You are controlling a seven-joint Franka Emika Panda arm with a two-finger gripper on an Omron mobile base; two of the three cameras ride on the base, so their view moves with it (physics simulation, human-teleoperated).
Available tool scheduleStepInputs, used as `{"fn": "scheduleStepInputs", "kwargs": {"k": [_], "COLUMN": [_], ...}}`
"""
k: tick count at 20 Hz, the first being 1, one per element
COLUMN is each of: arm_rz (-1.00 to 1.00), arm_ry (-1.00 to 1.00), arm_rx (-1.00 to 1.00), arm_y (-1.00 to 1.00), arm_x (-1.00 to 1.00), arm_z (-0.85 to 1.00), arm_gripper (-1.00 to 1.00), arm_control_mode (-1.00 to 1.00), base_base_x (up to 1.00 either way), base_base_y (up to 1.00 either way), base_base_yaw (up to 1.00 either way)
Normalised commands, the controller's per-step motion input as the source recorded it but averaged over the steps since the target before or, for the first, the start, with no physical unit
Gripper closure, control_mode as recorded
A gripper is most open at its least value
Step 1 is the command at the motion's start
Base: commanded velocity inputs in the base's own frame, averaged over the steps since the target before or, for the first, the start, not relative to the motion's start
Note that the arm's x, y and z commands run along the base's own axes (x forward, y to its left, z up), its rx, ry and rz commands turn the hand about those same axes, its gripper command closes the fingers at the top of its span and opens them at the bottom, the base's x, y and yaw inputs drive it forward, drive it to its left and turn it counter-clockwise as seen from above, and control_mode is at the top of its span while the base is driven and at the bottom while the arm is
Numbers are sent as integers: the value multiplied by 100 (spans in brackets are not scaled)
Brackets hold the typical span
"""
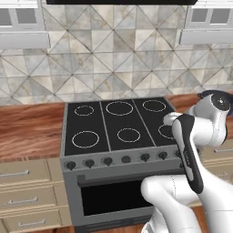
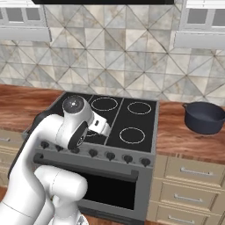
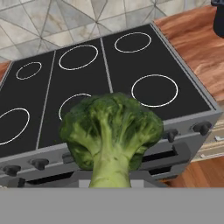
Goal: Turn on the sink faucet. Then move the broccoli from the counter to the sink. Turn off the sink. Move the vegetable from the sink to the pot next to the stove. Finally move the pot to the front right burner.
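Note:
The broccoli (image 3: 111,131), a green floret on a pale stem, stands upright close in front of the hand camera. My gripper (image 2: 104,127) is shut on its stem, and the floret hides the fingertips. I hold it above the front edge of the stove (image 2: 132,115), near the knob row. The front middle burner (image 3: 154,90) lies just beyond it, bare. Right of the stove, the dark grey pot (image 2: 204,117) stands on the counter (image 2: 176,136); it also shows at the corner of the hand view (image 3: 218,19). The sink and its faucet are out of view.
The black cooktop (image 1: 118,123) has several white ring burners with nothing on them. A row of dark knobs (image 1: 107,160) lines its grey front panel. Beige drawers (image 2: 193,176) sit under the counter on both sides. A tiled wall (image 1: 118,50) rises behind.

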Motion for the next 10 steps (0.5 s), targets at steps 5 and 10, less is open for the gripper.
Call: {"fn": "scheduleStepInputs", "kwargs": {"k": [5,10], "arm_rz": [0,0], "arm_ry": [0,0], "arm_rx": [0,0], "arm_y": [0,0], "arm_x": [0,0], "arm_z": [0,0], "arm_gripper": [100,100], "arm_control_mode": [100,100], "base_base_x": [27,31], "base_base_y": [-52,-50], "base_base_yaw": [-6,-6]}}
